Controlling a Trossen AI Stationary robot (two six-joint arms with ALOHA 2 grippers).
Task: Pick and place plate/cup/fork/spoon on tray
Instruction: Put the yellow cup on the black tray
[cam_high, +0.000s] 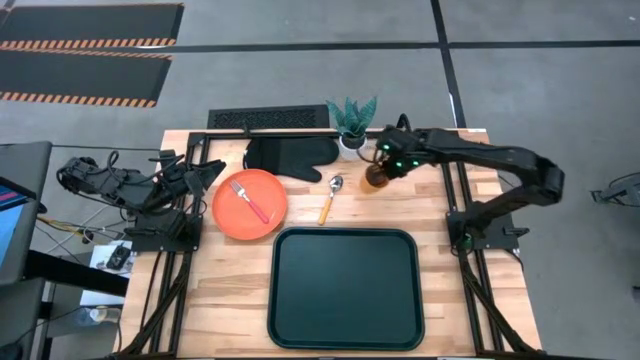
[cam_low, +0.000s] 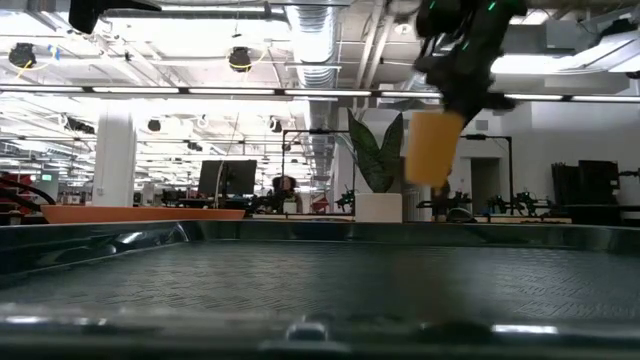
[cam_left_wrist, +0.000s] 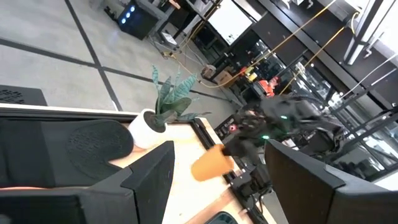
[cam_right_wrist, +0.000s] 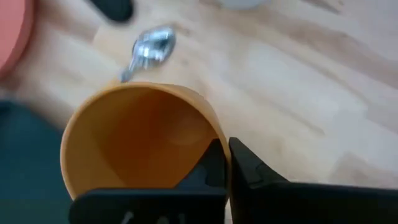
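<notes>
Right gripper (cam_high: 383, 170): it is at the back of the table, next to the plant pot. Its fingers are pinched on the rim of the cup, one finger (cam_right_wrist: 214, 165) inside and the other outside.
Cup (cam_high: 375, 177): small and orange. The right gripper holds it up in the air, off the table. In the low view the cup (cam_low: 433, 147) hangs well above the wood, in front of the plant. Its open side faces the right wrist camera, and nothing shows inside (cam_right_wrist: 140, 140).
Left gripper (cam_high: 205, 172): it waits at the left edge of the table, just beside the plate. Its fingers (cam_left_wrist: 146, 177) are spread apart and hold nothing.
Plate (cam_high: 250, 204): round and orange-red. It lies flat on the wood, just beside the tray's back left corner.
Fork (cam_high: 252, 201): it has a red-pink handle and lies on top of the plate.
Spoon (cam_high: 331, 197): it has a yellow-orange handle and lies on the wood between the plate and the cup, just behind the tray. Its silver end (cam_right_wrist: 153, 45) points to the back of the table.
Tray (cam_high: 345, 288): big and dark green. It sits at the front middle of the table.
Plant pot (cam_high: 351, 140): white, with green leaves. It stands at the back edge.
Oven mitt (cam_high: 290, 156): black. It lies flat behind the plate, beside the plant pot.
</notes>
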